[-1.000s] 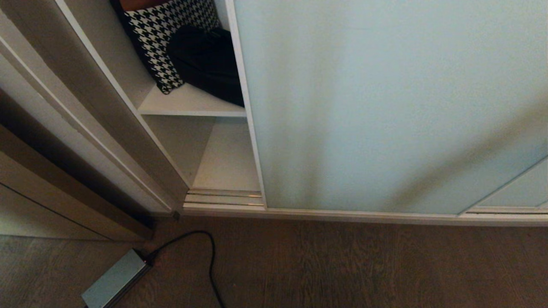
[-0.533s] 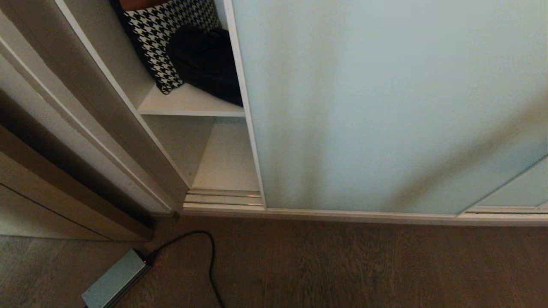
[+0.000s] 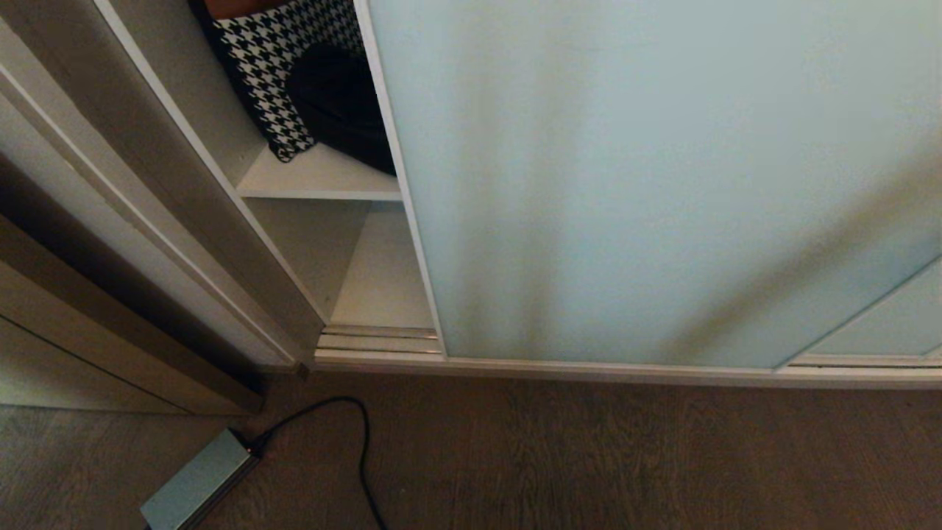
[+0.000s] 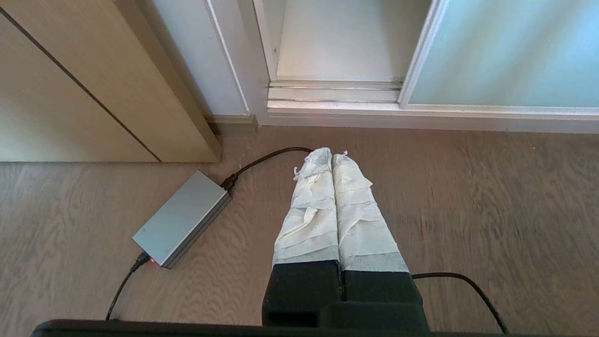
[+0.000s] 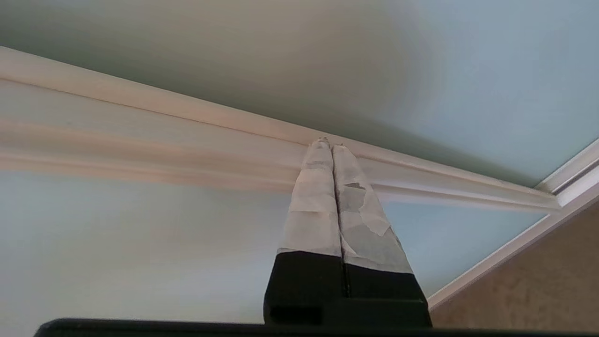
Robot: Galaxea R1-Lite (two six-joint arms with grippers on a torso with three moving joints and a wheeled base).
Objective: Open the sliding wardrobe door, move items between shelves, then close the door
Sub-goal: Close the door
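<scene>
In the head view, the sliding wardrobe door (image 3: 647, 184) fills most of the frame, from the centre to the right edge. Its cream left edge runs from the top centre down to the lower centre, so only a narrow opening stays at the left of it. Compared with a second ago, this edge stands more to the left, and it now covers more of the things inside.

In that opening I see the shelves (image 3: 316, 180): one white board in the upper left of the frame, and a lower board under it. On the upper board a black-and-white houndstooth bag (image 3: 268, 66) leans, and a dark bag (image 3: 335, 103) lies just beside it, partly hidden behind the door edge. Below the opening is the grooved floor track (image 3: 379, 340).

My right claw (image 5: 330, 141) is closed, the two taped fingers pressed together with nothing between them. In the right wrist view its tips touch a cream frame bar of the door, near the centre of that frame.

My left claw (image 4: 327, 153) is closed too, and empty. It hangs over the wood floor (image 4: 491, 196), in the centre of the left wrist view. A grey power adapter (image 4: 182, 217) with its black cable (image 4: 262, 161) lies on the floor at the left of it.
</scene>
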